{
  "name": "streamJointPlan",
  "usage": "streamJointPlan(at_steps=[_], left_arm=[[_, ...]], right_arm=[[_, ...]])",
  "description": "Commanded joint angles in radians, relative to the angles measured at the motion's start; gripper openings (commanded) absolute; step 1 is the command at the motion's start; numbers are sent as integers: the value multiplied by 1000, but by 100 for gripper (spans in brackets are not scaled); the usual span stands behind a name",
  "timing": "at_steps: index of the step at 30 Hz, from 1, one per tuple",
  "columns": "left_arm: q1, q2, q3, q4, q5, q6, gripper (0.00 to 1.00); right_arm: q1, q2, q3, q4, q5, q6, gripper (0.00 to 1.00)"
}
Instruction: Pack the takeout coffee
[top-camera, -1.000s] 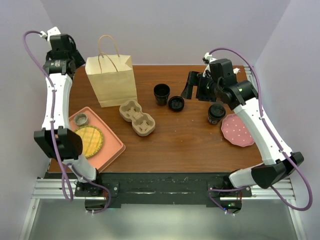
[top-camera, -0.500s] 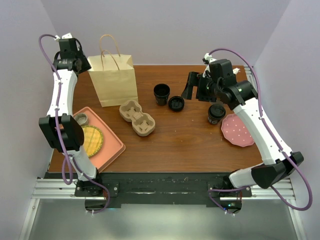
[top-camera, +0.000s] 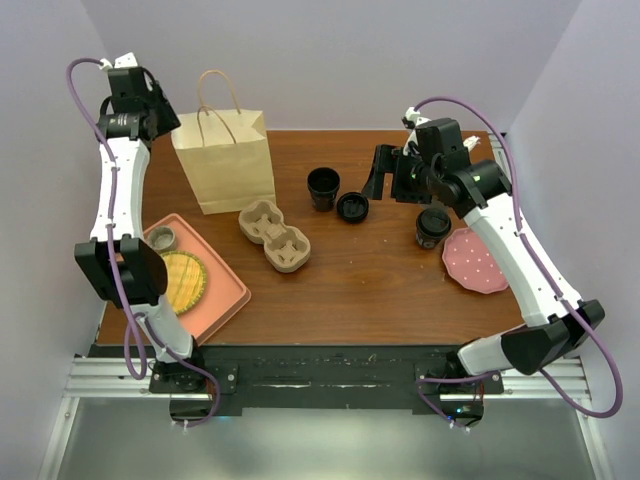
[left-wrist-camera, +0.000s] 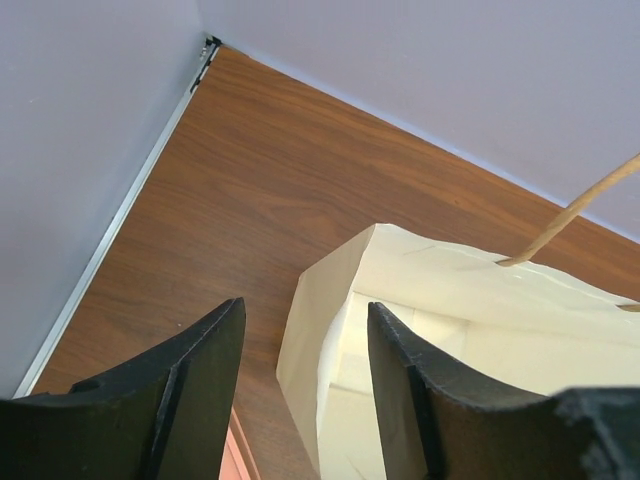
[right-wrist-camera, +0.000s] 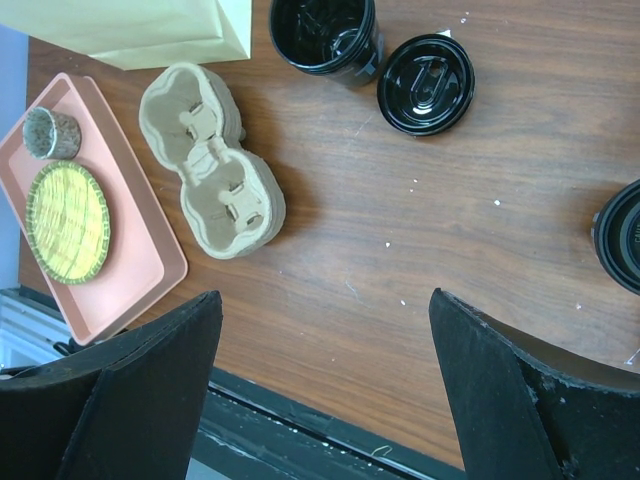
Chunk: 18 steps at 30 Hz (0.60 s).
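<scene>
The takeout coffee (top-camera: 433, 226), a small black cup with a black sip lid, stands at the right of the table next to a pink plate; only its edge shows in the right wrist view (right-wrist-camera: 622, 235). The brown paper bag (top-camera: 225, 160) stands open at the back left. My left gripper (top-camera: 158, 118) is open, high over the bag's left rim (left-wrist-camera: 330, 300), which lies between its fingers (left-wrist-camera: 305, 310). My right gripper (top-camera: 385, 178) is open and empty (right-wrist-camera: 325, 320), hovering above the table left of the coffee.
A lidless black cup (top-camera: 323, 187) and a loose black lid (top-camera: 352, 207) sit mid-table. A pulp cup carrier (top-camera: 273, 236) lies in front of the bag. A pink tray (top-camera: 222, 300) with a woven coaster and a small cup is at the front left. The pink plate (top-camera: 476, 260) is at the right.
My left gripper swung right toward the bag's left edge, then eased back a little to the left. The right arm has barely moved.
</scene>
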Motion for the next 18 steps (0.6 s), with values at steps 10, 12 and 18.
streamJointPlan(at_steps=[10,12,18], left_arm=[[6,6,-47,2,50,16,48],[6,6,-70,8,47,17,45],[6,11,-38,46,68,9,22]], right_arm=[[4,0,2,11,-19,-15,89],[3,-3,2,9,-12,-15,88],[4,-3,2,2,1,-15,88]])
